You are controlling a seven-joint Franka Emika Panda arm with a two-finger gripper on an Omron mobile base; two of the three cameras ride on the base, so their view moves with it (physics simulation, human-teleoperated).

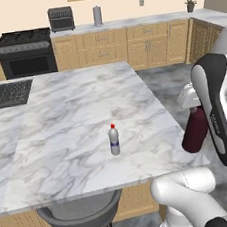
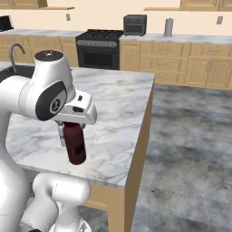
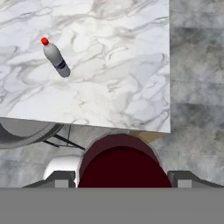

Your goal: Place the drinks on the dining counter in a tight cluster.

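Left base view shows the gripper [image 1: 192,107] closed on the maroon bottle [image 1: 193,131], which hangs upright just off the near right corner of the dining counter [image 1: 76,120]. The small clear bottle [image 1: 114,140] stands upright near the front edge, to the left of the gripper and well apart, so the carry probably goes leftward over the corner.

- A black stove [image 1: 25,52] stands against the far wall.
- A dark toaster oven [image 1: 60,18] sits just right of it.
- A grey stool [image 1: 80,214] stands nearest.
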